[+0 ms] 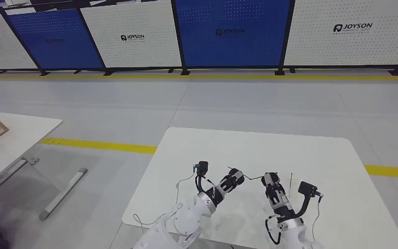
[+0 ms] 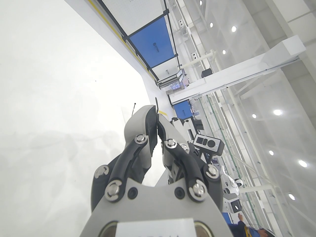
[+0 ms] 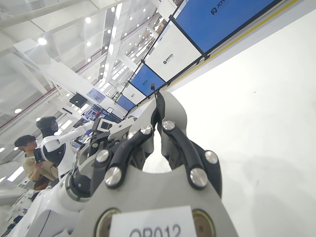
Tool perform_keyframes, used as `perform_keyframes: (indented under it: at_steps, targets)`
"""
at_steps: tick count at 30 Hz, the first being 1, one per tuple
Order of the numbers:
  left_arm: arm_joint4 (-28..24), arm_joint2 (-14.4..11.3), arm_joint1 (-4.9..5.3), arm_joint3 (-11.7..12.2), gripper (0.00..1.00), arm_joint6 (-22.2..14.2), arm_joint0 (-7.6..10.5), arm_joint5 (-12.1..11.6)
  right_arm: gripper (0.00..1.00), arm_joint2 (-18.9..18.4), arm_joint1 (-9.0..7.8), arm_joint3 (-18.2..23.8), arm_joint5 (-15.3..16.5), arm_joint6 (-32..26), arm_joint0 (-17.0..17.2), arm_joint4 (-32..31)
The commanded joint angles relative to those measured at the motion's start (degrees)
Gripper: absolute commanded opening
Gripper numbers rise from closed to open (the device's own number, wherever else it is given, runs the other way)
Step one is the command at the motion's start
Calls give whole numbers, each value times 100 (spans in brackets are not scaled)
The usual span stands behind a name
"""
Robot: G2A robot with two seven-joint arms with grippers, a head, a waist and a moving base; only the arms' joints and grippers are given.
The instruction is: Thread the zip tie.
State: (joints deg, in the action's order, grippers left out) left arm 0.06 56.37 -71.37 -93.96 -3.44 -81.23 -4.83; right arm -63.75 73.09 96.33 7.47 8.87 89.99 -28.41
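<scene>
A thin black zip tie (image 1: 252, 178) spans the short gap between my two grippers above the white table (image 1: 205, 155). My left gripper (image 1: 235, 178) is shut on one end, and a black tip (image 2: 156, 101) pokes out past its closed fingertips (image 2: 145, 114). My right gripper (image 1: 269, 181) is shut on the other end. The tie's small square head (image 3: 152, 85) sticks out beyond that gripper (image 3: 159, 97). A second black zip tie (image 1: 291, 180) lies flat on the table just right of the right gripper, and it also appears beyond the left gripper (image 2: 134, 107).
The table's front edge (image 1: 134, 218) runs close under both arms. Bare tabletop (image 1: 261, 149) stretches beyond the grippers toward the far edge. A second white table (image 1: 25, 134) stands off to the left across the floor.
</scene>
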Motion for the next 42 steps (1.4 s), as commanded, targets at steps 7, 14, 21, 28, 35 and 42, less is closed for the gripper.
perform_keyframes:
  at_steps: [7,14,21,28,35,42]
  targets:
    - [0,0,0,0,0,0,0,0,0,60,33,-19,92,27,26,-58]
    - [0,0,0,0,0,0,0,0,0,26,39,-18,149,37,41,5]
    - [0,0,0,0,0,0,0,0,0,24,41,-19,135,17,39,10]
    - [-475,-22,-43,-18,0,56,-50,-286,0,46,73,-63,204,49,30,65]
    - [-890,7,-71,9,0,27,-90,-537,0,-7,98,5,383,233,104,193]
    - [-1019,3,-87,24,0,-18,-98,-531,0,-61,117,-9,476,312,150,238]
